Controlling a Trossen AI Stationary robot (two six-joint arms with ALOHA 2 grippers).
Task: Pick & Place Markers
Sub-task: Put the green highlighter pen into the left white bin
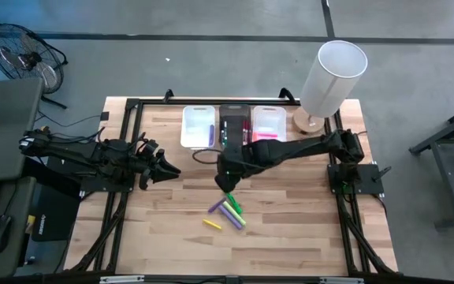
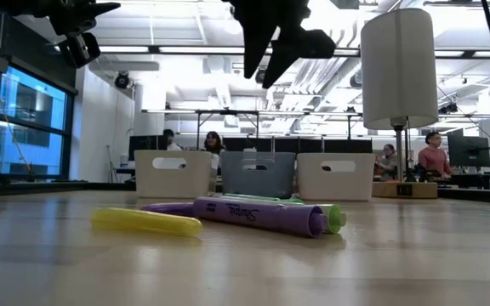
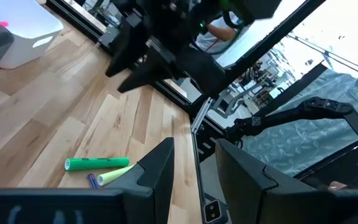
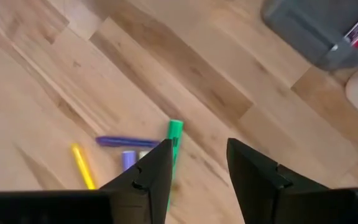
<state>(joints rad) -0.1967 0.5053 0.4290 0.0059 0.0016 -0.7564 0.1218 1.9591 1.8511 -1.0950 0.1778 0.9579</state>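
Light, stiff, slippery markers (image 1: 228,211) on tabletop (image 1: 306,229): best pinched mid-barrel by right claw (image 4: 196,163), hovering released and empty above.

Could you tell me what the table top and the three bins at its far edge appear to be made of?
Table top: light wood planks, matte, with visible grain and joints. White bins and grey bin: probably moulded plastic, smooth and uniform, with cut-out handle slots.
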